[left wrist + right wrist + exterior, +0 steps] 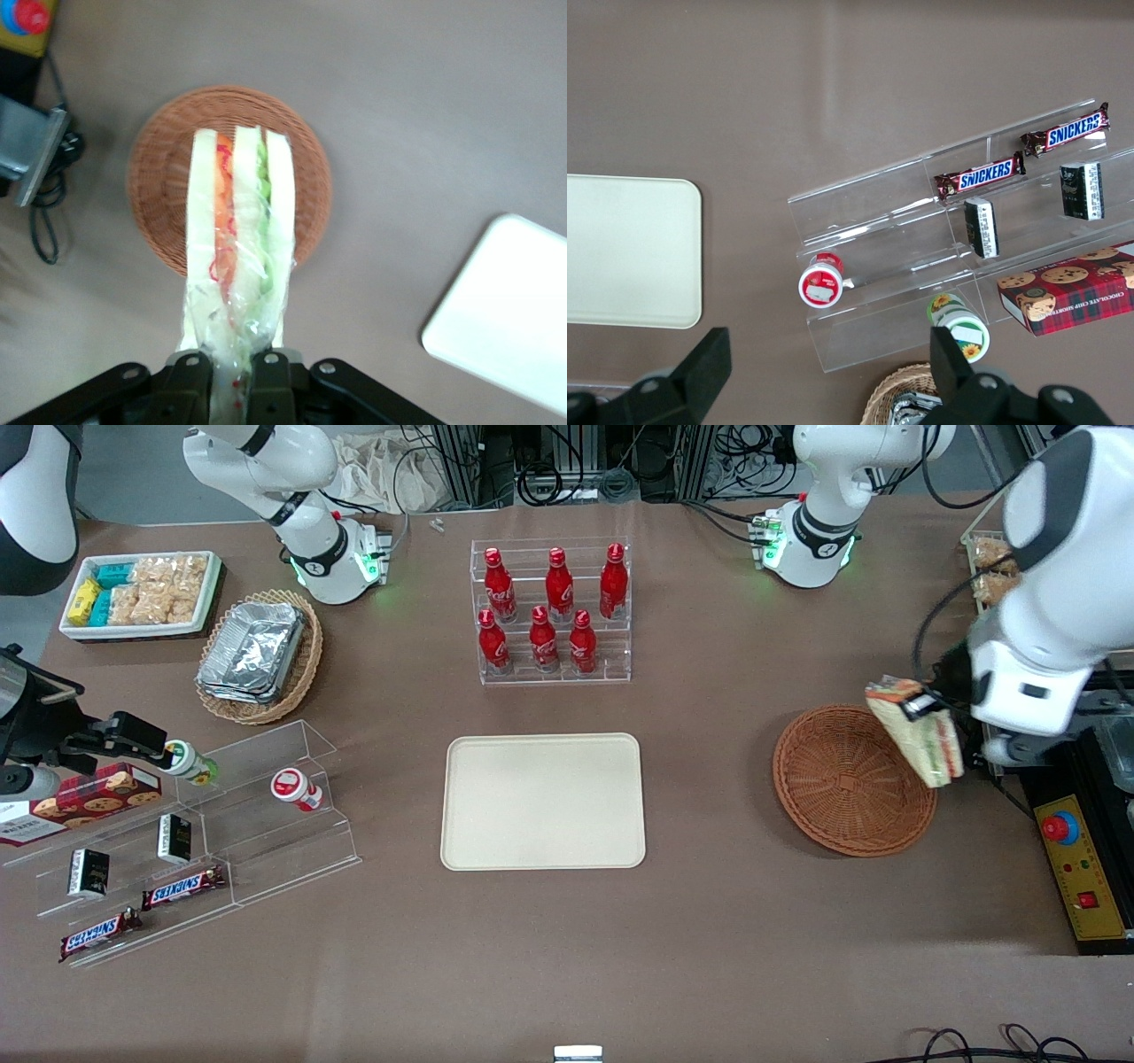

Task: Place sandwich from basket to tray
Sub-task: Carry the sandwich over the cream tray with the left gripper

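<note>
Brown cloth covers the whole table (709, 921), and your working arm's gripper (930, 707) hangs above it at that arm's end, over the edge of the round reddish-brown basket (842, 779). Its fingers are closed on the sandwich (917, 731), which is lifted clear of the basket and dangles from one end in its clear wrapper. From the wrist camera you would see the sandwich (237, 221) hanging straight down with the basket (159, 177) beneath it, its three bread layers and orange, red and green filling facing the lens.

The cream tray (542, 801) lies flat near the table's middle, well apart from the basket, with nothing on it. A clear rack of red bottles (551, 611) stands farther from the front camera than the tray.

Your main risk, as I judge it, is the grip itself. The fingers (270, 376) appear to pinch a narrow end where wrapper bunches, so the film could slide and let the wedge drop onto the cloth during the carry. A fast sideways move would make the hanging sandwich swing and worsen that. Squeezing harder could crush the soft bread. Lowering too early could drag its tip on the tray's rim.
</note>
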